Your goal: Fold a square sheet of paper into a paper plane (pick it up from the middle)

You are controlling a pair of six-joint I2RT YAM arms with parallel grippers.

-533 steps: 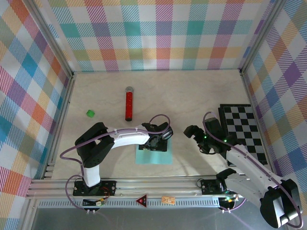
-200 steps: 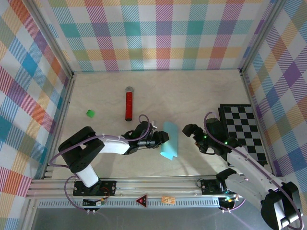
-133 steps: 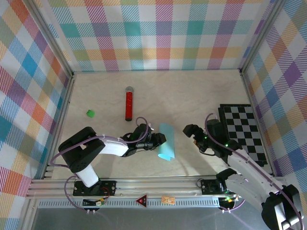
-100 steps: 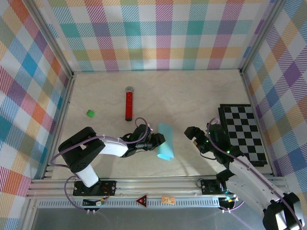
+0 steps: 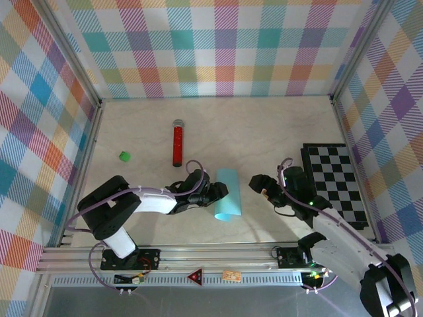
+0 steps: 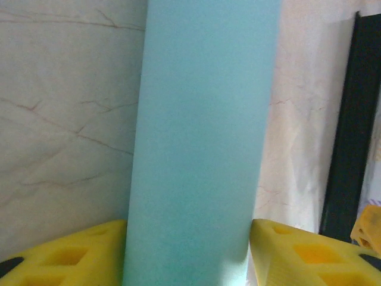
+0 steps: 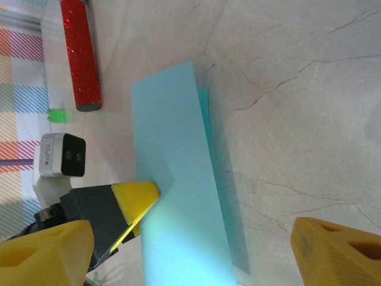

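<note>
Nearest, along the bottom of the overhead view, both arms rise from a metal rail (image 5: 218, 254) and reach up-frame over the pale marbled desk (image 5: 264, 125). The left hand (image 5: 221, 192) lies low just left of centre and points right. The right hand (image 5: 259, 186) faces it from right of centre, near but apart. Between them lies the sheet of paper (image 5: 228, 202), light cyan and folded into a narrow strip that runs up and down the frame, its lower end rounded and its left edge at the left hand's tips.

From the left wrist, the strip runs up the middle from bottom to top, with one yellow finger (image 6: 65, 259) at the lower left and the other at the lower right. The left hand is thus spread with the strip between its fingers; whether they press on its edges I cannot tell.

From the right wrist, that hand's own yellow fingers (image 7: 44, 250) sit in the two lower corners, spread wide and gripping nothing, with the strip on the desk beyond them. A paler top layer of the paper lies over a darker layer that shows along its right edge. A yellow finger of the left hand meets the paper's left edge at lower left.

Farther up-frame, a black-and-white checkered board (image 5: 334, 181) lies flat by the right wall, well apart from the paper. A red glittery tube (image 5: 177, 144) lies up and left of the strip, with a small green block (image 5: 123, 156) to its left, apart from it. Plaid walls (image 5: 211, 46) close the back and sides.
</note>
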